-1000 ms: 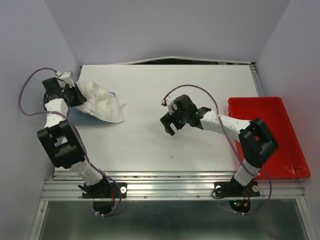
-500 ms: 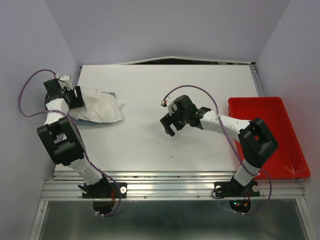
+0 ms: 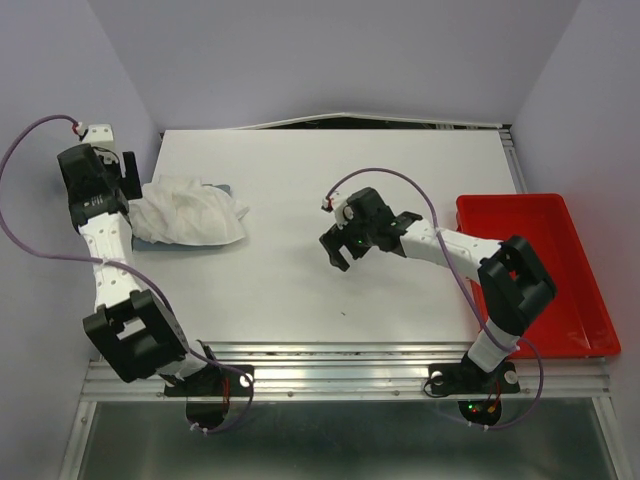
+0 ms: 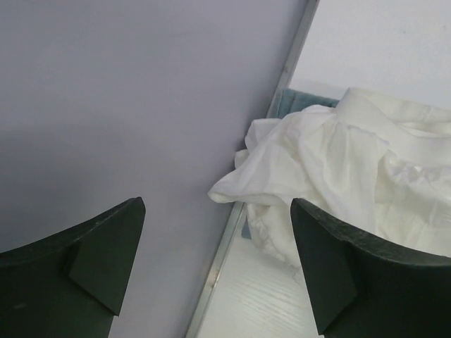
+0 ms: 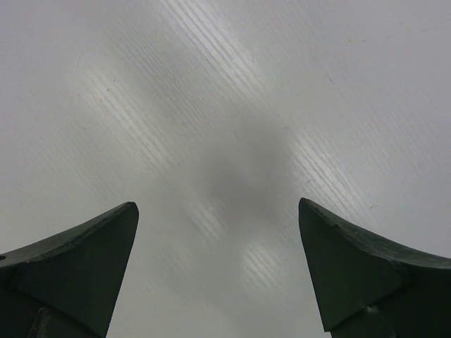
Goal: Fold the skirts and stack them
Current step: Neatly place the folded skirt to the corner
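The white crinkly skirt (image 3: 190,212) lies bunched at the table's left edge, on top of the light blue denim skirt (image 3: 224,188), of which only thin slivers show. In the left wrist view the white skirt (image 4: 338,162) fills the upper right, with a strip of denim (image 4: 299,101) behind it. My left gripper (image 3: 128,172) hangs open just left of the pile, over the table's edge, with nothing between its fingers (image 4: 218,274). Open and empty as well, my right gripper (image 3: 343,250) hovers over bare table at the middle (image 5: 218,267).
A red plastic tray (image 3: 535,275) sits at the right edge of the table. The lilac side wall (image 4: 127,105) and the table's metal edge strip (image 4: 222,264) run close beside the left gripper.
My left gripper has let go of the white skirt, opened, and drawn back up and to the left. The skirt has settled flatter on the pile. The right arm stays put.
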Controlling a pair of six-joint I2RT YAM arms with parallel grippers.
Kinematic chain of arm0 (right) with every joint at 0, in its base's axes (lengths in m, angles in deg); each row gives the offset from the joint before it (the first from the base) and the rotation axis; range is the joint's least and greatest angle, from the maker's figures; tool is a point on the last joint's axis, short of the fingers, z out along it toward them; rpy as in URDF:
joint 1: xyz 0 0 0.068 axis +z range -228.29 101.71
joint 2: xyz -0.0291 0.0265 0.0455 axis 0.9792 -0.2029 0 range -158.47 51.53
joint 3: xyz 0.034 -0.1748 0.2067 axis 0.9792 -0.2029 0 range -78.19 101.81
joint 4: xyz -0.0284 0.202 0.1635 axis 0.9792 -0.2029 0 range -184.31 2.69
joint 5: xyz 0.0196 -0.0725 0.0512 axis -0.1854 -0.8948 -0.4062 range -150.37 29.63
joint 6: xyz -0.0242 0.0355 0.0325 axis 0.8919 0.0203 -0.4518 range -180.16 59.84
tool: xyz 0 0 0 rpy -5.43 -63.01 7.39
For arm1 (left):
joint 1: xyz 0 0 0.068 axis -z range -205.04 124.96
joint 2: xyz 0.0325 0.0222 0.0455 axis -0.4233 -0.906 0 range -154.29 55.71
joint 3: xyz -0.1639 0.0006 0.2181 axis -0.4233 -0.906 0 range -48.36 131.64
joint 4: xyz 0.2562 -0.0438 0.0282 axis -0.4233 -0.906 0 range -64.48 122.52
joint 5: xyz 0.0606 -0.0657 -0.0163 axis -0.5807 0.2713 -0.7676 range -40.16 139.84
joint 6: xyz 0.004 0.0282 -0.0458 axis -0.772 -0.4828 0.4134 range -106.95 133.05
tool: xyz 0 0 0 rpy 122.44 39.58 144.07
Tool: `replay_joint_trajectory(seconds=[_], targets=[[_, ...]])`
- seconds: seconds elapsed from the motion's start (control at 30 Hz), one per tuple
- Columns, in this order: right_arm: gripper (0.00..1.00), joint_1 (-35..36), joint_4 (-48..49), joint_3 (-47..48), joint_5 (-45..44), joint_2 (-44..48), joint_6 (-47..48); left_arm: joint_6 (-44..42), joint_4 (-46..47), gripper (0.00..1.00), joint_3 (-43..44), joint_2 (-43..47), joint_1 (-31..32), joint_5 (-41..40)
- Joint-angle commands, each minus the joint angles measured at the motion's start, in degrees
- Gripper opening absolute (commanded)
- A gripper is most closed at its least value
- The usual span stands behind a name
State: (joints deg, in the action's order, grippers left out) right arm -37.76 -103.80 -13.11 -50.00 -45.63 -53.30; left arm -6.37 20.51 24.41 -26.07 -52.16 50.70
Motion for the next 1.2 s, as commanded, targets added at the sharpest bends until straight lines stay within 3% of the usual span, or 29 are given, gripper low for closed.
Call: replay_joint_trajectory(seconds=[0.0,0.13,0.23,0.37,0.53,0.7,0.83,1.03,1.17], targets=[[1.0,0.2,-0.2,4.4,0.1,1.1,0.2,-4.0,-1.2,0.94,0.6,4.9,0.3,3.7],[1.0,-0.4,-2.3,6.4,-0.7,0.7,-1.0,-5.5,-7.4,0.92,0.8,4.9,5.0,9.5],[1.0,-3.0,-3.4,7.4,0.5,0.7,-2.9,-7.0,-6.2,0.96,-2.0,7.9,13.4,5.7],[1.0,-7.7,-6.3,8.2,2.2,0.7,-3.9,-5.8,-3.9,0.98,-5.1,7.3,18.1,3.4],[1.0,-13.8,-10.5,9.8,3.2,0.0,-3.4,-4.8,-1.7,0.94,-7.6,-1.5,17.4,-3.7],[1.0,-19.4,-12.9,10.3,5.4,-0.2,-4.0,-4.6,1.2,0.94,-9.4,-6.5,8.0,0.9],[1.0,-21.7,-13.0,9.0,5.6,1.3,-3.6,-6.6,2.4,0.94,-9.5,-8.9,4.1,0.9],[1.0,-24.3,-14.4,8.1,5.6,3.7,-3.4,-9.8,1.7,0.98,-11.2,-2.0,3.4,3.8],[1.0,-25.7,-15.2,8.3,5.2,6.6,-3.3,-11.5,0.8,0.98,-11.1,9.5,4.2,7.3]])
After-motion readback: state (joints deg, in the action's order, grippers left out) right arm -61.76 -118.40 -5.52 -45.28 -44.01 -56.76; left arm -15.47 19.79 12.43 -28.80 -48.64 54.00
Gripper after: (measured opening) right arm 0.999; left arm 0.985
